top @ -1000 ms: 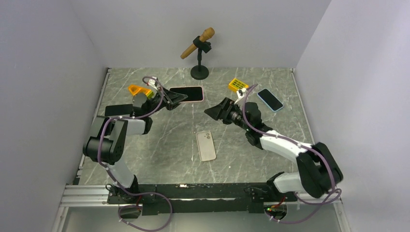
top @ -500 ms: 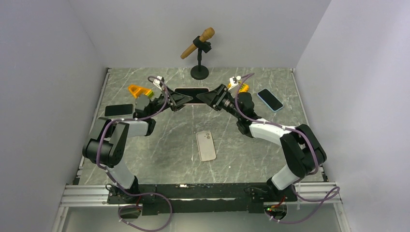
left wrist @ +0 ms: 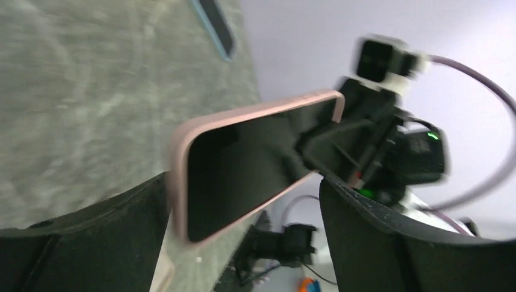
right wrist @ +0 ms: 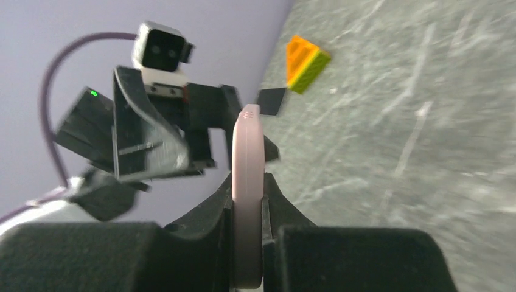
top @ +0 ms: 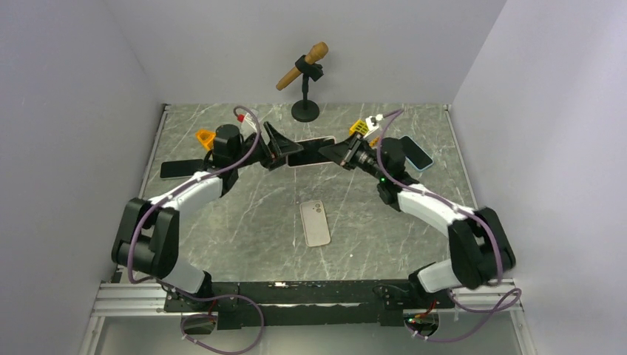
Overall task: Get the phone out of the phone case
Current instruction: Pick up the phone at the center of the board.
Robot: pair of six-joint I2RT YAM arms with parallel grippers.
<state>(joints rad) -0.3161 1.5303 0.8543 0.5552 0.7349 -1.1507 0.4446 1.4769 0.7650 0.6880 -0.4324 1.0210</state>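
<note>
- The pink-cased phone is held clear of the marble-patterned table. It sits above the far middle of the table, between the two grippers.
- The right gripper is clamped on the phone's right end. In the right wrist view its fingers press against both faces of the case, which shows edge-on between them.
- The left gripper is spread wide at the phone's left end and grips nothing.
- In the left wrist view the phone's end lies between the left gripper's fingers. The pink rim is close against one finger, though contact cannot be confirmed, and stands well apart from the other.
- The phone is seated in its case, with the dark screen framed by the pink rim along every visible side.
- A beige handset lies flat on the near middle of the table, back up, with its camera corner toward the far side. Whether it is a phone or an empty case cannot be told.
- A black phone lies flat at the left of the table, beside the left arm.
- An orange block sits just beyond the black phone, partly hidden by the arm.
- A blue-edged phone lies at the right, partly covered by the right arm.
- A yellow block sits on the far side of the right gripper.
- A microphone on a stand stands at the far middle edge.
</note>
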